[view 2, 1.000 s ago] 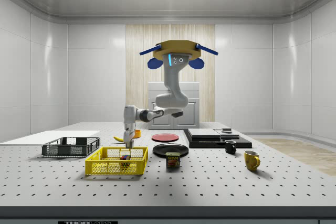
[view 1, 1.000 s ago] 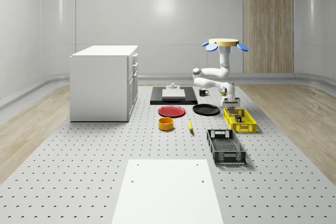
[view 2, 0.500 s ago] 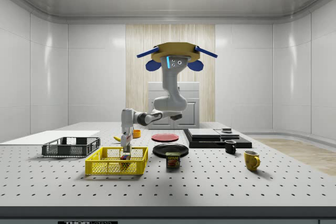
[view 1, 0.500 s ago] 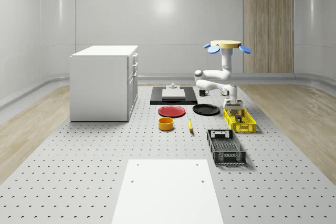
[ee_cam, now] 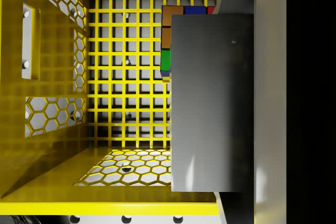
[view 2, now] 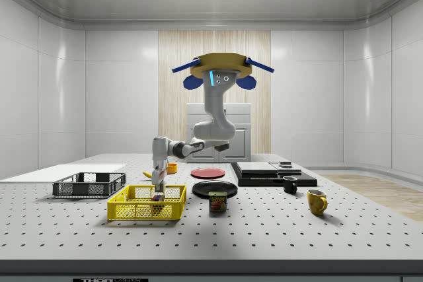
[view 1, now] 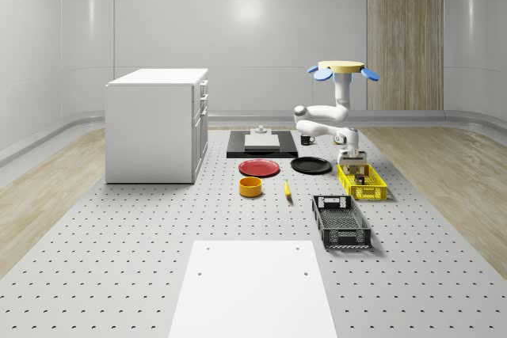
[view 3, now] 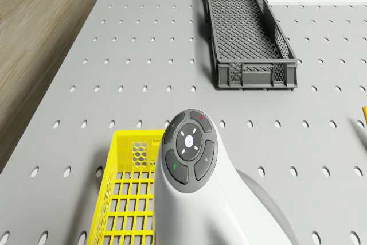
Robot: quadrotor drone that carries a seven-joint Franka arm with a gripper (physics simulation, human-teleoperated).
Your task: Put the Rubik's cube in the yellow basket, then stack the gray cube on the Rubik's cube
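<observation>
Lowering gray cube, clamped in gripper, onto Rubik's cube off-centre beneath inside yellow basket; drone hovers beside. Centre before release.

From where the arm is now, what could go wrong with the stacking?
1. In the wrist view the gray cube sits off-centre over the Rubik's cube, so it may tip off once released.
2. The gripper is low inside the yellow basket while the drone hovers above; any drift could knock the basket wall.
</observation>
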